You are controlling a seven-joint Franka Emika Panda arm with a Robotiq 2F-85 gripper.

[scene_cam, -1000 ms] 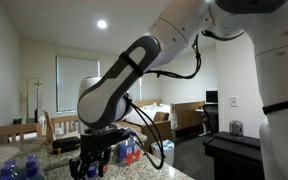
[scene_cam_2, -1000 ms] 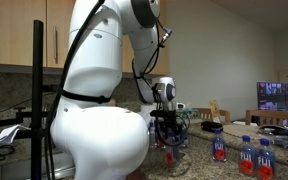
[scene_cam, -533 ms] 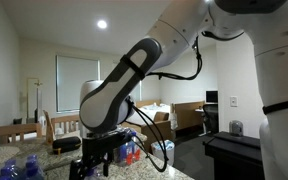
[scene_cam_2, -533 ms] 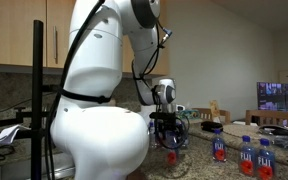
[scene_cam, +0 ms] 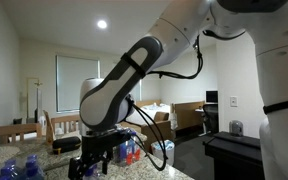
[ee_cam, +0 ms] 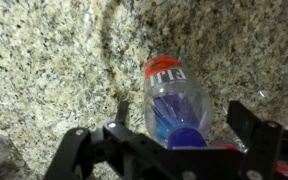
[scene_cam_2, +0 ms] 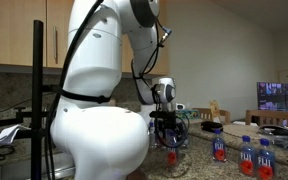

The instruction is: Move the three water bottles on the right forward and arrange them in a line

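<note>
The water bottle point(ee_cam: 174, 95) stands upright on the granite desk point(ee_cam: 44, 60), right under the claw point(ee_cam: 179, 115) and between its fingers, with the blue cap uppermost and the red label band lower down. It looks like thin clear plastic — smooth, easily dented, probably light, though I cannot tell how full it is. A moderate squeeze on the body just below the shoulder should hold it best. The claw's fingers stand apart, with a gap showing on either side of the bottle. More red-labelled bottles point(scene_cam_2: 246, 155) stand well off to one side of the claw in an exterior view.
</note>
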